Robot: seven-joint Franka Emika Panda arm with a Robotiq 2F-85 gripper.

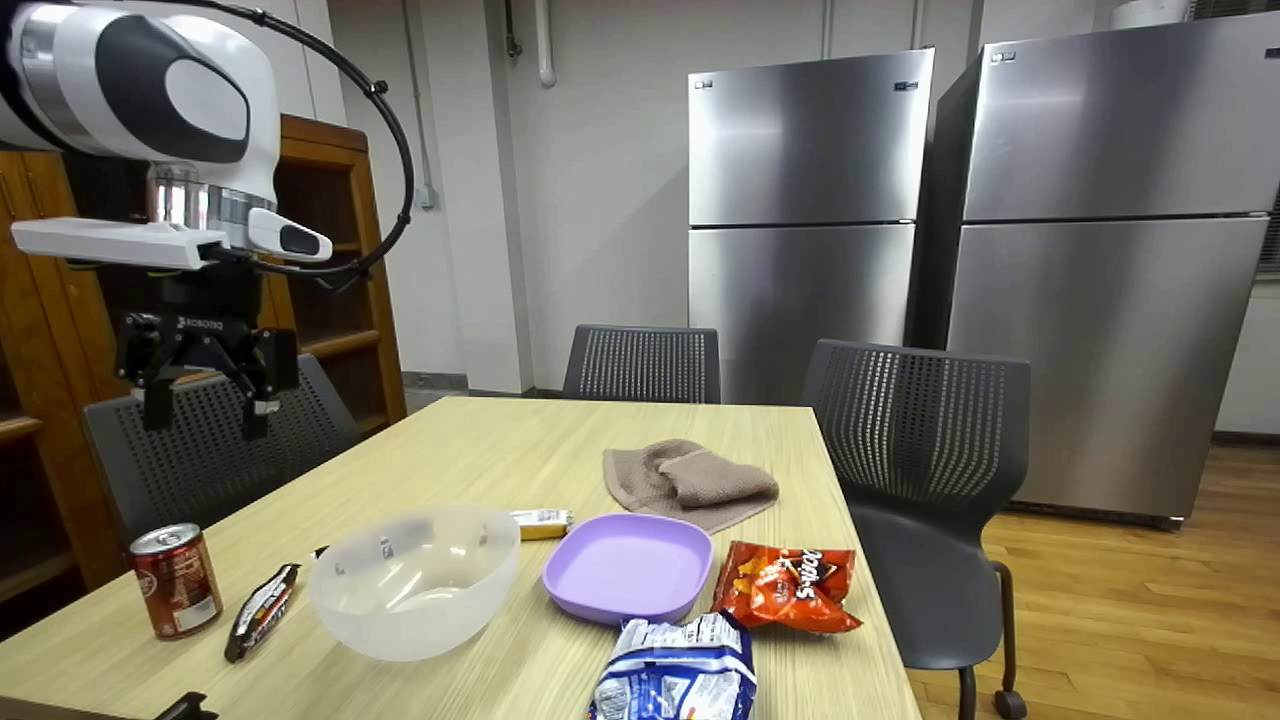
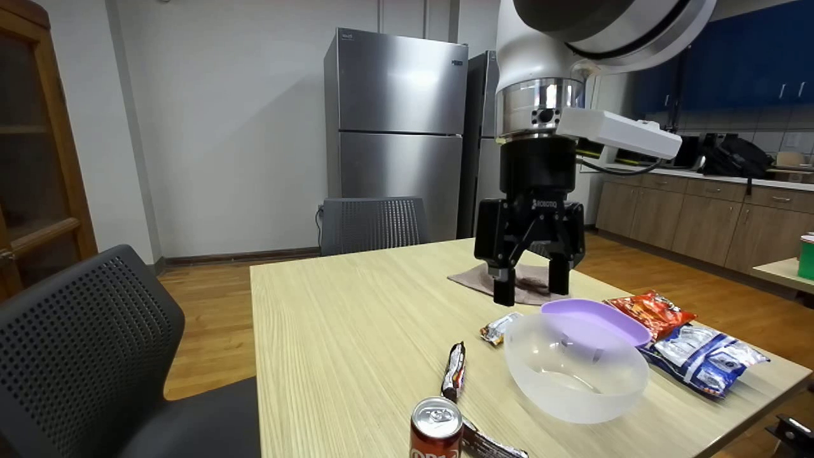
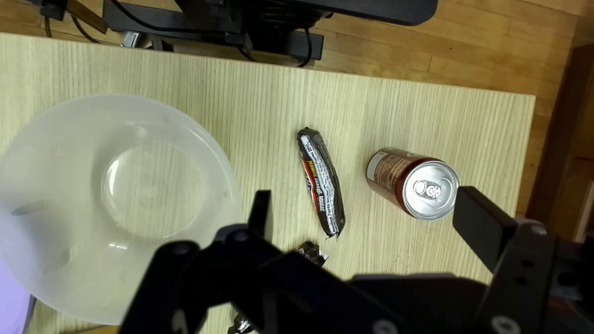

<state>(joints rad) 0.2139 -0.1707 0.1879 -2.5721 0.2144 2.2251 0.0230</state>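
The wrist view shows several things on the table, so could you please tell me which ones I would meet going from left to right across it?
Frosted bowl → dark-wrapped candy bar, the one lying in full view → red-brown drink can.

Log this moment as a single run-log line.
gripper: open, holding nothing, above table | below: upright soda can, dark wrapped bars, frosted bowl | also on table: purple plate, red bag, blue bag, brown cloth
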